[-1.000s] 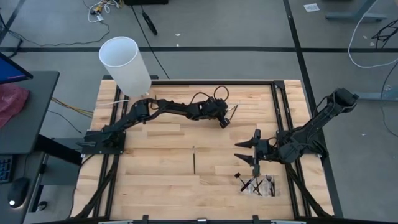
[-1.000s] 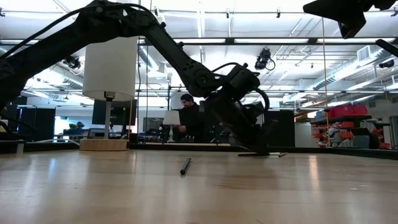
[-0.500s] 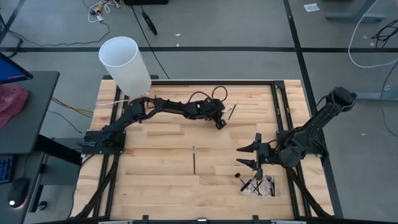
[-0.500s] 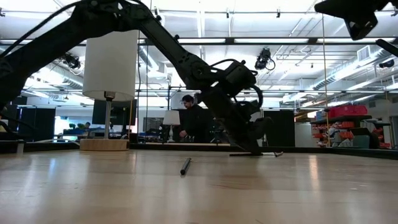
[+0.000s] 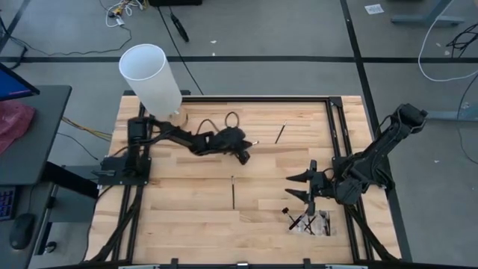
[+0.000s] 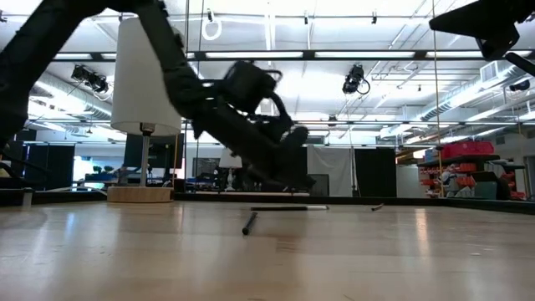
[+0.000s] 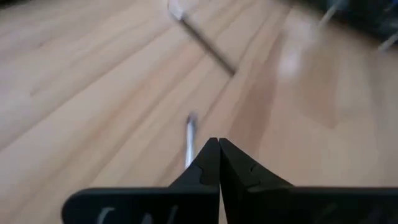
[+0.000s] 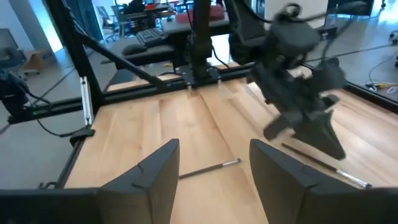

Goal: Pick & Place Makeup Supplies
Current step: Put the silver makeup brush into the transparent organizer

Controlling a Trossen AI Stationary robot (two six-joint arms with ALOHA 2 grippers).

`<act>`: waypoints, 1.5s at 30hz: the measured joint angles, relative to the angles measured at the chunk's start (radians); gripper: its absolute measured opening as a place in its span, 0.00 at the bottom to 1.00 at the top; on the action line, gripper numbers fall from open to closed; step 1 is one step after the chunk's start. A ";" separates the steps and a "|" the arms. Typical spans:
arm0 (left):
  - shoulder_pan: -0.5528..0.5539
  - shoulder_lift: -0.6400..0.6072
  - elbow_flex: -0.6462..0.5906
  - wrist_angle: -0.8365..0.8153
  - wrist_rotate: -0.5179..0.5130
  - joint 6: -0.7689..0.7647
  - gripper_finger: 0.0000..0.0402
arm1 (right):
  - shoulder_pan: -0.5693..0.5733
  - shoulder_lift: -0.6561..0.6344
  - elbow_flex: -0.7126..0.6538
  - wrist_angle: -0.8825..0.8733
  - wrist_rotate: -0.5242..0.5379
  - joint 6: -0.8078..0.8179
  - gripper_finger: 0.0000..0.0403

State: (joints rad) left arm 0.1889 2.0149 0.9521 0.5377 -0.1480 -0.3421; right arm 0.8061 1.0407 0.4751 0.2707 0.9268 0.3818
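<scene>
I read the left end effector (image 5: 243, 155) as fully closed: in the left wrist view its two fingers (image 7: 208, 163) meet edge to edge, and a thin brush (image 7: 189, 138) lies on the counter below their tips, so I judge that it is empty, above this brush. In the high view this end effector sits over the far half of the counter (image 5: 194, 202), roughly mid-width, with the arm folded back toward the white cylinder (image 5: 151, 79) at the far left corner. The right end effector (image 5: 299, 186) hovers on the right side of the counter with its fingers spread wide and nothing between them; it stands just beyond a small heap of brushes (image 5: 308, 222) near the front right edge. Two further brushes lie loose: one brush (image 5: 233, 192) near the middle of the counter, and one slim brush (image 5: 280, 134) toward the far edge, well apart from both end effectors. I judge the step in hand to be the approach phase of one pick, with most of the task not yet done. The next move calls for opening the fingers, lowering them to the counter surface, and closing them on the brush.
</scene>
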 joint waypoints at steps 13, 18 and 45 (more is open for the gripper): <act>-0.011 -0.020 -0.145 0.168 -0.024 0.133 0.18 | -0.045 0.003 0.000 -0.003 0.000 0.003 0.49; -0.020 0.052 -0.113 0.168 -0.062 0.148 0.38 | -0.058 0.003 0.000 -0.003 0.000 0.003 0.49; -0.006 0.178 -0.054 0.175 -0.032 0.168 0.04 | -0.063 0.003 0.000 -0.003 -0.003 0.003 0.49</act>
State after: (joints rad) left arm 0.1833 2.1933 0.8978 0.7129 -0.1802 -0.1745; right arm 0.7433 1.0435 0.4751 0.2676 0.9234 0.3843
